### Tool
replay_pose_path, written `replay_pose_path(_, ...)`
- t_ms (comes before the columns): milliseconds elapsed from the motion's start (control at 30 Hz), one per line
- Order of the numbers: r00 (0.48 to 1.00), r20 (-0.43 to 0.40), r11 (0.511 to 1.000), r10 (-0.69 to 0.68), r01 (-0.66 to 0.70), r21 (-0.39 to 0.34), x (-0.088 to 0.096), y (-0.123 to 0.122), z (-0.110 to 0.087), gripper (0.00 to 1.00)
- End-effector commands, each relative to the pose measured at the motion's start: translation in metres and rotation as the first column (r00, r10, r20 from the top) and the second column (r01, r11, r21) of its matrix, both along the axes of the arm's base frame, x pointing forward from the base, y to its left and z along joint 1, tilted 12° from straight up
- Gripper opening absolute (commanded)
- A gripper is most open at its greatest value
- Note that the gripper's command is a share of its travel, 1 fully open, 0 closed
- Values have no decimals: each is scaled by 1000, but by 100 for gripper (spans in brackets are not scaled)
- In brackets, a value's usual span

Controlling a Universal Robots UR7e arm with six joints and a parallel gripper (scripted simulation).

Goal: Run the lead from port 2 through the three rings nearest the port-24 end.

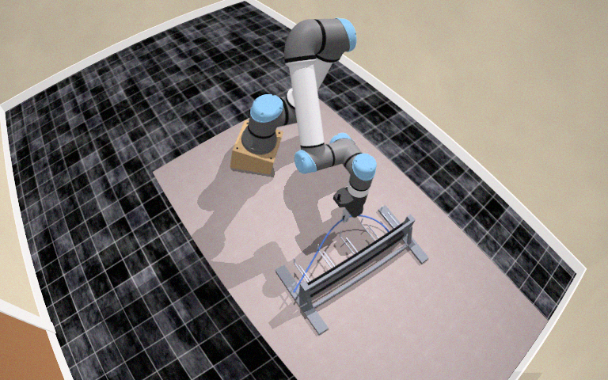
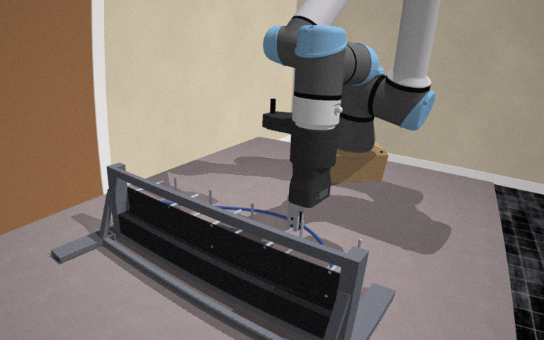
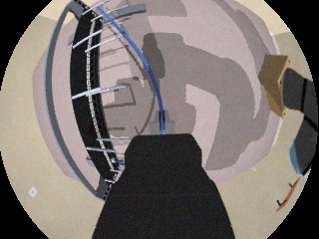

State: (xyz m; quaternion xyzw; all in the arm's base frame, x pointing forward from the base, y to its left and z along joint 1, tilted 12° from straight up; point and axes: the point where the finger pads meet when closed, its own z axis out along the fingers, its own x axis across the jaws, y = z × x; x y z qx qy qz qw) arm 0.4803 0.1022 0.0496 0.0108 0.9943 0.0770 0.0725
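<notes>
My gripper (image 1: 345, 218) (image 2: 295, 229) (image 3: 161, 116) is shut on the blue lead (image 1: 329, 232) (image 2: 256, 210) (image 3: 159, 95), in front of the rack (image 1: 359, 257) (image 2: 224, 214). From the gripper one part of the lead curves back to the panel's low-number end, at the right in the top view. The other part arcs across to the port-24 end, where its free end (image 1: 294, 291) hangs beside the rack's foot. Several rings (image 2: 210, 196) (image 3: 112, 90) stick out from the front. Whether the lead lies inside or above the port-24-end rings cannot be told. The fingertips are partly hidden.
The rack's feet (image 1: 320, 324) (image 2: 76, 247) stand on the pinkish table (image 1: 403, 313) (image 2: 461, 280). The table's edge runs beyond the port-24 end, at the left in the top view. The arm's wooden base block (image 1: 251, 160) (image 2: 360, 168) (image 3: 271, 75) stands farther back.
</notes>
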Motion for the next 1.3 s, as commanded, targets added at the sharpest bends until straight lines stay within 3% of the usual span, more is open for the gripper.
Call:
replay_pose_path(0, 1000, 2, 1000, 0, 0, -1, -1, -2, 12, 0)
replay_pose_path(633, 1000, 2, 1000, 0, 0, -1, -7, -8, 53, 0)
replay_pose_path(1267, 1000, 2, 1000, 0, 0, -1, -9, -10, 65, 0)
